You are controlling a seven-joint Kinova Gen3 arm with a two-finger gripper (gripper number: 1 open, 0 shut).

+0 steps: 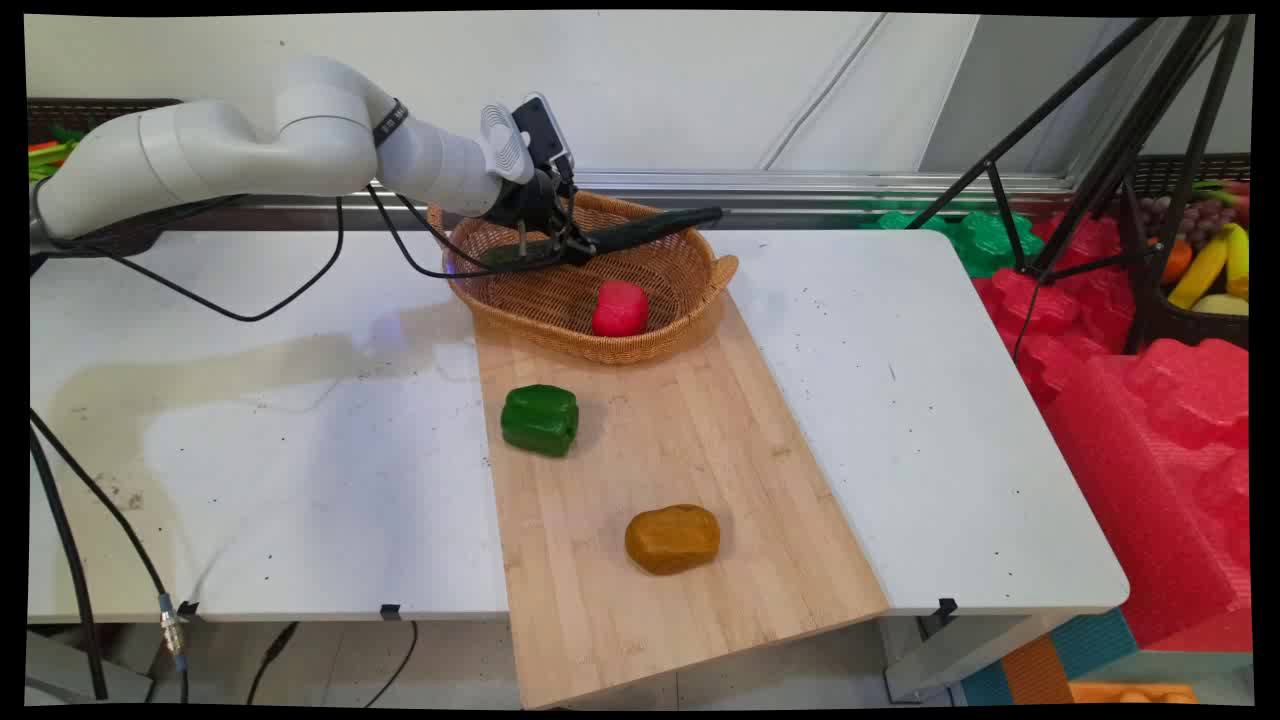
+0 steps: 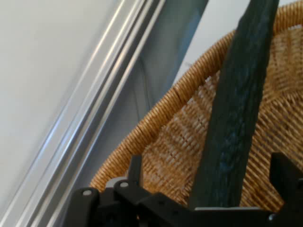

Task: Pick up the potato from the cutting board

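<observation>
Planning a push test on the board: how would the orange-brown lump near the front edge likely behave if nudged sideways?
The orange-brown lump lies low and broad on the wooden board, so it would probably slide or rock rather than tip. Its rounded ends suggest it might roll a little. It looks like a moulded toy, so likely light and stiff.

My gripper [image 1: 560, 235] is clamped on a long dark green cucumber [image 1: 640, 230], held roughly level over the wicker basket [image 1: 690, 300], its free end pointing right toward the far rim. In the hand view the cucumber [image 2: 236, 118] runs up between my fingers [image 2: 284, 177], with basket [image 2: 156, 137] weave behind. A red pepper [image 1: 620, 308] lies inside the basket, below the cucumber and not touching it.
</observation>
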